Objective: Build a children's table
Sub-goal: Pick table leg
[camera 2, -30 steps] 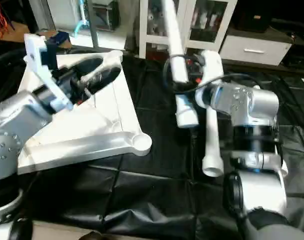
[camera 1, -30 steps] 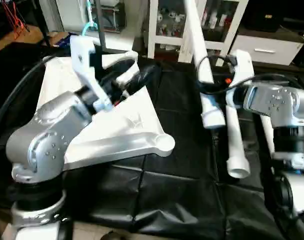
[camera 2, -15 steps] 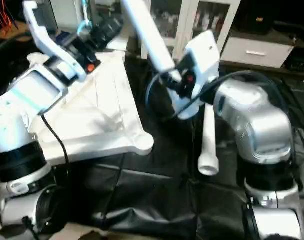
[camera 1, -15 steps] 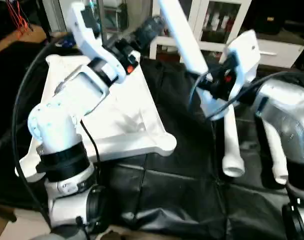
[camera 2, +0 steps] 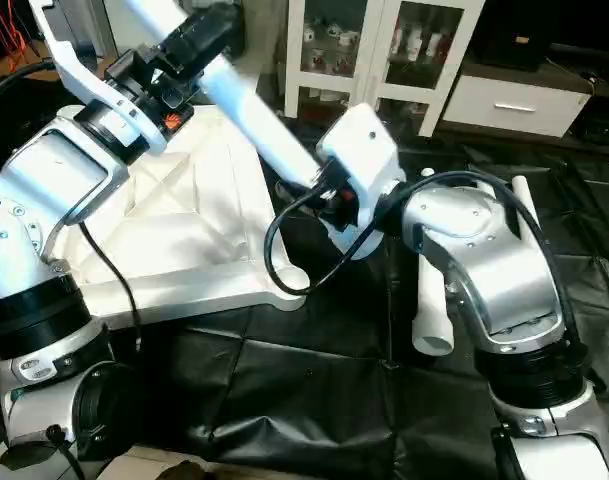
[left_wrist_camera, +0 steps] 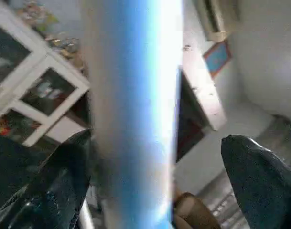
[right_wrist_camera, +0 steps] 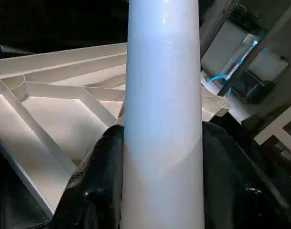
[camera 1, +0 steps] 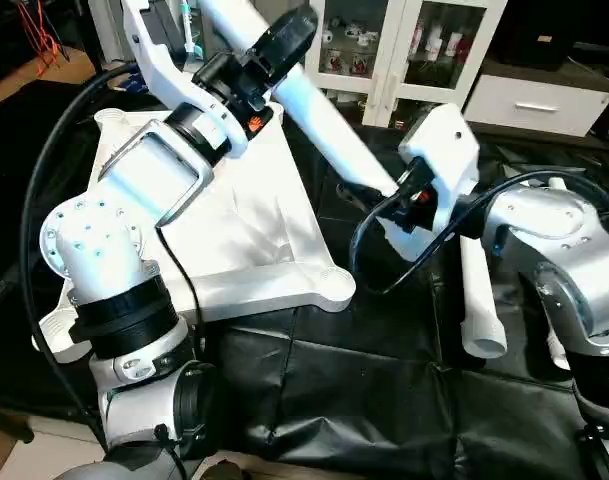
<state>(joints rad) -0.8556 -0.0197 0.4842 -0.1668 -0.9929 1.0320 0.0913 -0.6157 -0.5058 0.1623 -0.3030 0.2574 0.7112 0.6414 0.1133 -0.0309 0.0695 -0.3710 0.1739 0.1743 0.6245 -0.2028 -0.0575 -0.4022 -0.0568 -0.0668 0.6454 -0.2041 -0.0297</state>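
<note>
The top [camera 1: 234, 240] is lain rib side up on the black mat [camera 1: 354, 390]. The left gripper [left_wrist_camera: 155, 157] is spread wide around a slanted leg [camera 1: 324, 110]. That leg is clamped lower down by the right gripper [right_wrist_camera: 159, 157]. Two more legs [camera 1: 479, 300] are lain farther right.

On your left, the table top [camera 1: 246, 236] lies underside up on the counter [camera 1: 354, 380]. 1 leg [camera 1: 319, 115] slants in the air above the top's right edge, with its lower part in the right hand [right_wrist_camera: 157, 157] and its upper part between the spread fingers [left_wrist_camera: 45, 191] of the left hand [camera 1: 274, 45]. To your right, 2 more legs [camera 1: 479, 305] lie on the counter. A cabinet [camera 1: 404, 55] stands behind.
</note>
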